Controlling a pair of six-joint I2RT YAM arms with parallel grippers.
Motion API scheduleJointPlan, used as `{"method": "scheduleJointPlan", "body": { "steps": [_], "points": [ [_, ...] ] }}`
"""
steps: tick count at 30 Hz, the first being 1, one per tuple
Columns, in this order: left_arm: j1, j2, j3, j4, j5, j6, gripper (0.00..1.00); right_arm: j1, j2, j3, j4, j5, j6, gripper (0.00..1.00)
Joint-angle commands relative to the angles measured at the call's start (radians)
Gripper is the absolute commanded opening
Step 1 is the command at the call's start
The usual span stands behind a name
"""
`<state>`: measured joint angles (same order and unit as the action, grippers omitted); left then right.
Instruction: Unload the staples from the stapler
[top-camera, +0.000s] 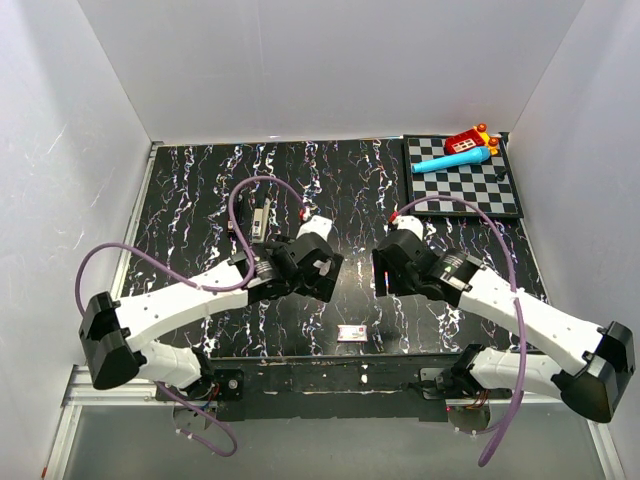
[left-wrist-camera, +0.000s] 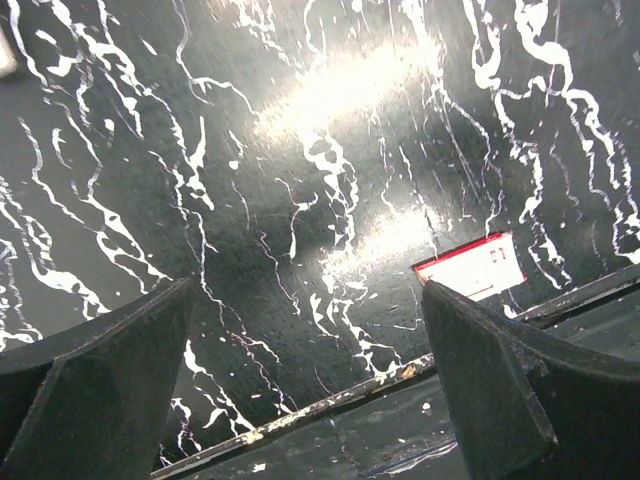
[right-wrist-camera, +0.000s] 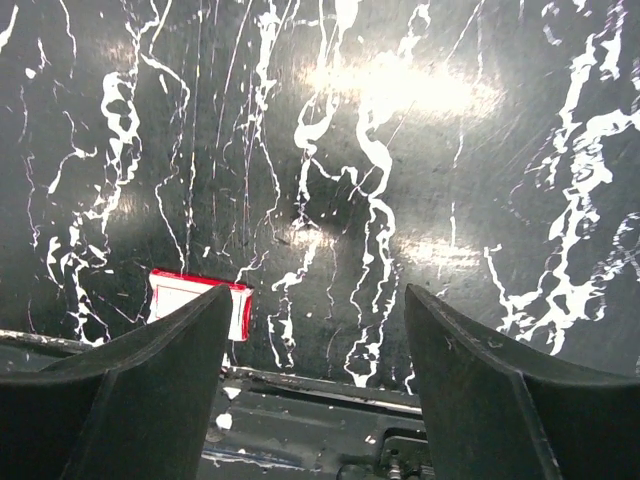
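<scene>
My left gripper (left-wrist-camera: 308, 290) stands wide. Its 2 dark fingers (left-wrist-camera: 110, 380) are far apart with nothing between them, only the black, white-veined surface (left-wrist-camera: 300, 180) below. My right gripper (right-wrist-camera: 318, 292) is spread wide too and holds nothing. In the top view the 2 grippers hang near each other over the middle of the surface, both angled toward its near edge.

Close to that edge, between and just ahead of them, lies a small red-and-white flat box (top-camera: 352, 333). The left wrist view shows it just beside the finger on the right of the picture. In the right wrist view it sits partly behind the finger on the left.

The stapler (top-camera: 262, 218) lies flat on the surface, apart from both grippers. It is on the far side of my left wrist, under the arc of the purple cable (top-camera: 262, 179). It is too small here to tell whether its halves are swung apart.

In the far right corner a checkered board (top-camera: 500, 200) carries a blue tube-shaped toy (top-camera: 450, 160) and a red toy (top-camera: 470, 140) — well apart from the stapler.
</scene>
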<state>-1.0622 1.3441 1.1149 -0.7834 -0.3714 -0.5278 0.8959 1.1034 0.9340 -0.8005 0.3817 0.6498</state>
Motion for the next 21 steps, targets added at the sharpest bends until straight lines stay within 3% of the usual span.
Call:
{"method": "scheduleJointPlan", "body": {
  "steps": [1,11,21],
  "points": [
    [0.004,-0.082,0.082,-0.037,-0.115,0.023,0.98,-0.008,-0.039,0.084,-0.028,0.109,-0.056,0.78],
    [0.004,-0.155,0.135,-0.007,-0.253,0.132,0.98,-0.009,-0.037,0.224,-0.075,0.284,-0.124,0.92],
    [0.004,-0.187,0.194,0.041,-0.331,0.259,0.98,-0.011,-0.013,0.365,-0.132,0.355,-0.179,0.92]
  ]
}}
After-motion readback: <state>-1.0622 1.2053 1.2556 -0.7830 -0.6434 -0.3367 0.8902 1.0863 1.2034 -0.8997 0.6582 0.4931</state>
